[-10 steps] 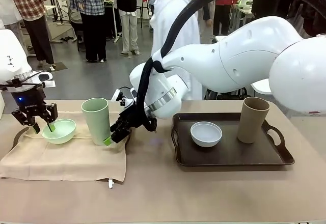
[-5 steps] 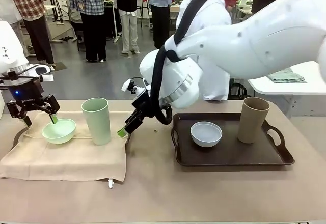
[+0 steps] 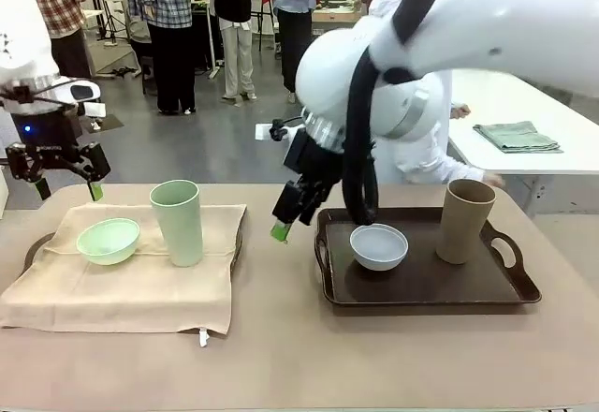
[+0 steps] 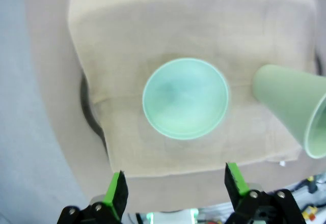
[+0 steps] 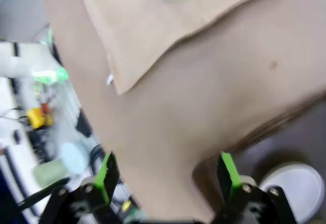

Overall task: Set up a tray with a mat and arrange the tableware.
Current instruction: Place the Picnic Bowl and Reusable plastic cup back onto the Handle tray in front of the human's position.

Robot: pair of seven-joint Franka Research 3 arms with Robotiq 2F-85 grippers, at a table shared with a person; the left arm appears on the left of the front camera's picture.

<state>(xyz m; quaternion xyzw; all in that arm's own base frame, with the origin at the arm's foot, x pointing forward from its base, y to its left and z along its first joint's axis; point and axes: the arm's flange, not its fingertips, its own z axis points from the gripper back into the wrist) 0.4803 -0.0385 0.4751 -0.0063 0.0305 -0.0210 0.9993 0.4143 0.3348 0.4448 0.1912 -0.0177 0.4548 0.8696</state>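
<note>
Both grippers have lifted away since a second ago. My left gripper [image 3: 68, 190] has risen off the mint green bowl [image 3: 109, 240] and hangs spread and empty above the far left corner of the mat [image 3: 140, 290]. My right gripper [image 3: 285, 223], jaws apart and empty, has left the pale green tumbler [image 3: 177, 222] and now hovers by the left edge of the dark tray [image 3: 421, 292]. That bowl and tumbler stand side by side on the mat. On the dark tray, the white bowl [image 3: 379, 246] sits toward the left and the tan-brown tumbler [image 3: 465, 220] near the far right corner.

Mint bowl [image 4: 185, 98] on beige mat [image 4: 153, 35], green tumbler [image 4: 288, 104] near it, dark rim [image 4: 87, 107], perhaps a tray
</note>
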